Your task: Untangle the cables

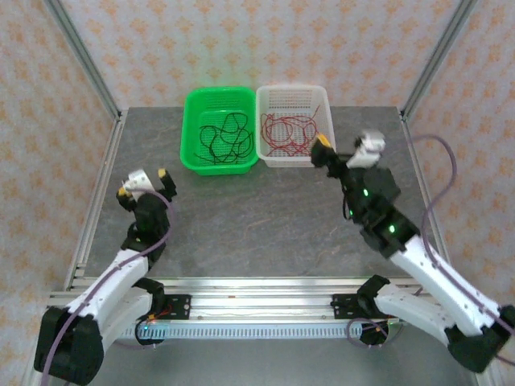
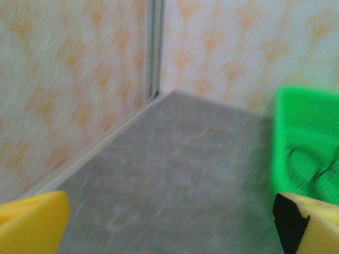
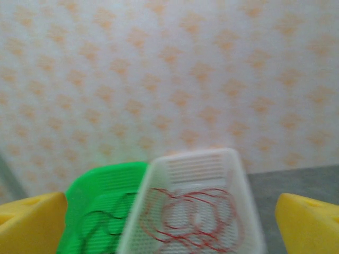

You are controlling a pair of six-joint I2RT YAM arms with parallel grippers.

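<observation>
Blk cables (image 1: 223,138) in grn basket (image 1: 191,133), red cables (image 1: 288,131) in wht basket (image 1: 328,121).
L end effector (image 1: 143,182) + R end effector (image 1: 346,149): both apart, empty.

green basket (image 1: 191,129): perforated plastic | white basket (image 1: 294,95): perforated plastic | table (image 1: 257,217): matt grey

Jaws wide; green basket (image 2: 303,114) right, cables (image 2: 318,168) inside.

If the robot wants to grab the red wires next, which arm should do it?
Probably the right one. The open right gripper hovers at the near edge of the white basket, facing the red cables. The open left gripper sits nearer the robot's bases, off to the side of the green basket.
</observation>
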